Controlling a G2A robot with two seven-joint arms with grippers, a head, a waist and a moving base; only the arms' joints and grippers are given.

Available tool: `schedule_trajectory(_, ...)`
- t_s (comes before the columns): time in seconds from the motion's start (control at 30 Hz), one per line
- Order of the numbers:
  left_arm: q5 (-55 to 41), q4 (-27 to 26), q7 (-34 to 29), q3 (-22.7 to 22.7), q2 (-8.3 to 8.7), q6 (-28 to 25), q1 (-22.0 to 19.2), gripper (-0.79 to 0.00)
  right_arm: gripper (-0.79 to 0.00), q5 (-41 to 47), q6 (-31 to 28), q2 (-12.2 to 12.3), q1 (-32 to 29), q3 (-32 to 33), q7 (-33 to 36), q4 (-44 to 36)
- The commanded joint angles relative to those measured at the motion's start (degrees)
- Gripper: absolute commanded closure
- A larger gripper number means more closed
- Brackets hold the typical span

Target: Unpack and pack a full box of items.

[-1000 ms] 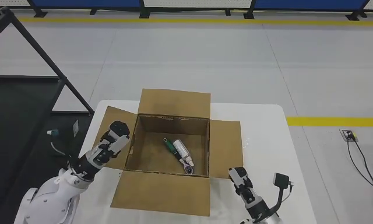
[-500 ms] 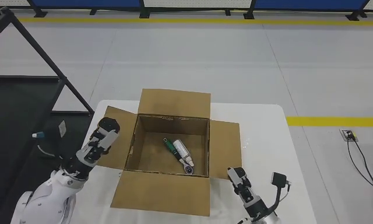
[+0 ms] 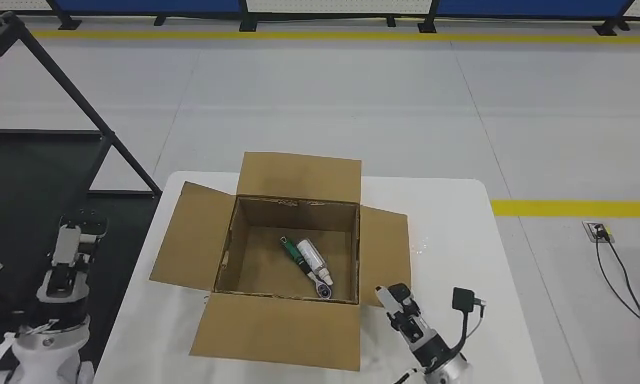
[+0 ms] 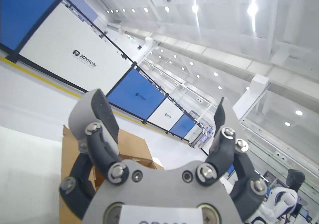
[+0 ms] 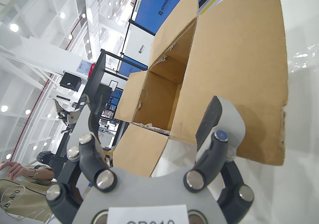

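Observation:
An open cardboard box [image 3: 296, 183] stands mid-table with all its flaps folded out. On its floor lie a white bottle and a green-handled ratchet [image 3: 321, 282]. My left gripper [image 3: 68, 240] hangs open beyond the table's left edge, well away from the box. In the left wrist view this gripper [image 4: 160, 100] points up at the ceiling, with a box flap [image 4: 132, 145] behind it. Open and holding nothing, my right gripper [image 3: 392, 296] sits by the near corner of the right flap. Its wrist view has the gripper [image 5: 149, 108] facing the box [image 5: 234, 60].
The white table [image 3: 450, 244] has bare room to the right of the box and a narrow strip on the left. A black frame [image 3: 60, 104] stands off the table's left side.
My left arm has swung from the box's left flap out past the table's left edge. The right gripper has crept slightly left toward the box.

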Motion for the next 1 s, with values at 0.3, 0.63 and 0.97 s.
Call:
schedule_trajectory(0.3, 0.2, 1.2, 0.2, 0.4, -0.41, 1.1, -0.1, -0.785, -0.785, -0.9, 2.4, 0.4, 2.2, -0.3, 1.7, 1.6)
schedule_trajectory(0.63, 0.4, 1.2, -0.2, 0.5, -0.41, 1.2, -0.2, -0.785, -0.785, -1.3, 0.5, 0.4, 2.8, -2.7, -1.1, -3.6)
schedule_trajectory(0.97, 0.4, 1.2, -0.2, 0.5, -0.41, 1.2, -0.2, -0.785, -0.785, -11.1, 5.5, -0.3, 8.1, -15.3, 2.9, -7.9)
